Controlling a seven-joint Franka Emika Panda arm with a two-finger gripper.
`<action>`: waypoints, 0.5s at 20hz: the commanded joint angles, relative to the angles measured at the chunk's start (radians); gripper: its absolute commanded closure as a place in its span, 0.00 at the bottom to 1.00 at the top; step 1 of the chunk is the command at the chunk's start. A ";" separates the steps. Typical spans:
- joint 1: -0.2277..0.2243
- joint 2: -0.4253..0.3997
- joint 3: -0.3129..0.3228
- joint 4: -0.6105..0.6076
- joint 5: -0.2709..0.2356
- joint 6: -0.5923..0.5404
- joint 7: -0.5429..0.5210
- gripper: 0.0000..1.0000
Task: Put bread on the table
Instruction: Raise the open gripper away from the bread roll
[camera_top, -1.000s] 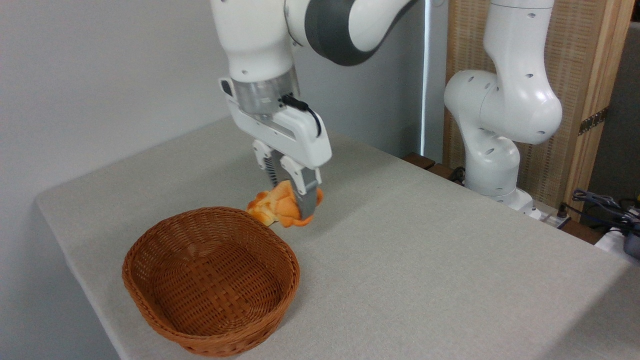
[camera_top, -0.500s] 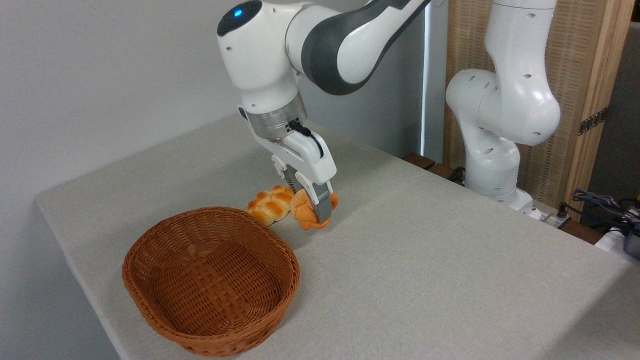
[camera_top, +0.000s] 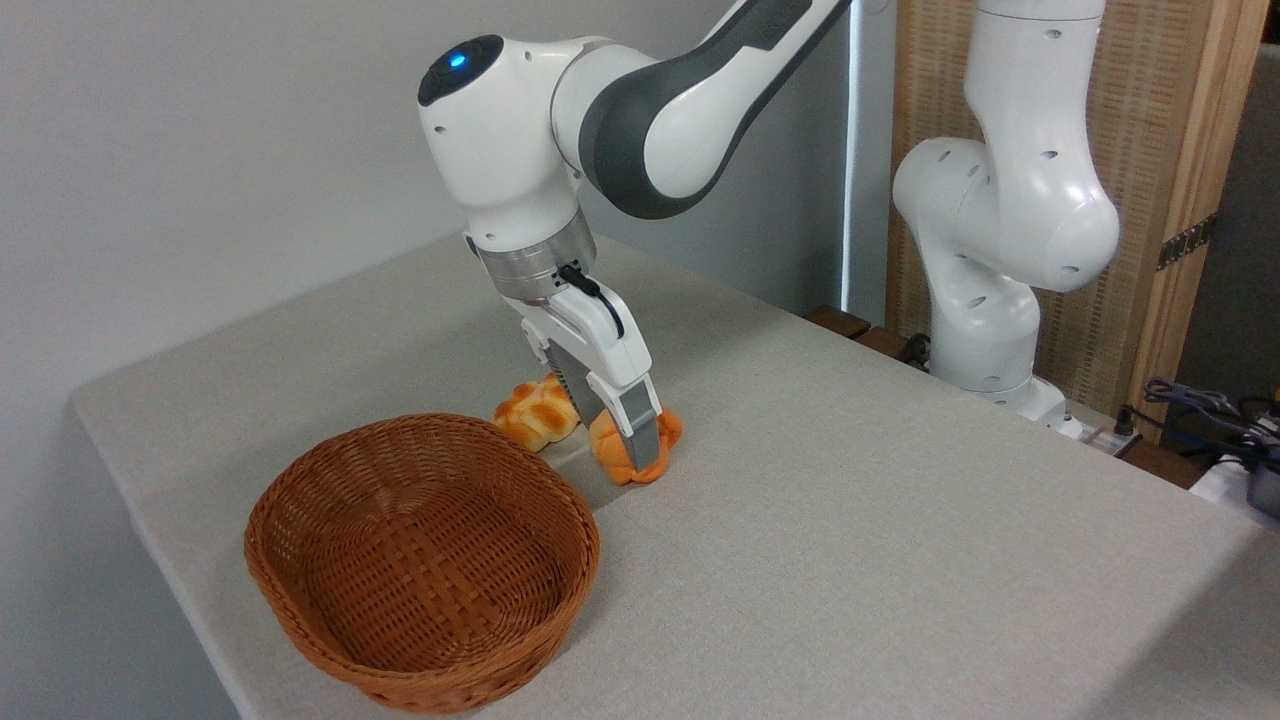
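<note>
Nearest the camera, the basket (camera_top: 422, 558) sits on the table (camera_top: 850, 540) toward its front left corner, brown wicker, oval, its woven floor in full view. The table is a broad slab covered in light grey-beige cloth-like material with a fine weave, its left corner rounded, and it fills most of the lower picture.

Just past the basket's far rim, the bread (camera_top: 634, 447) is at the tabletop, its underside on or just above the cloth; which one cannot be told. The gripper (camera_top: 640, 452) comes down on it from above at a slant, fingers open on either side of the roll, the near grey finger (camera_top: 640, 430) across its front. A shadow lies on the cloth to the left of the roll. Just beside it, to the left and a little farther back, lies a loaf (camera_top: 535, 412), orange with pale seams, partly hidden behind the gripper.

Above, the arm (camera_top: 610, 130) bends in from the upper right, a blue light on its wrist joint. Its base (camera_top: 990, 300) stands beyond the table's far edge on the right. Behind are a plain grey wall (camera_top: 200, 150), a wooden-framed cane panel (camera_top: 1170, 180) and some cables (camera_top: 1200, 405) at far right.
</note>
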 joint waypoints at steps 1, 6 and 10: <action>-0.005 -0.011 0.003 0.038 0.001 0.009 -0.016 0.00; -0.003 -0.022 0.015 0.173 -0.008 0.008 -0.035 0.00; 0.009 -0.016 0.021 0.264 0.001 0.018 -0.054 0.00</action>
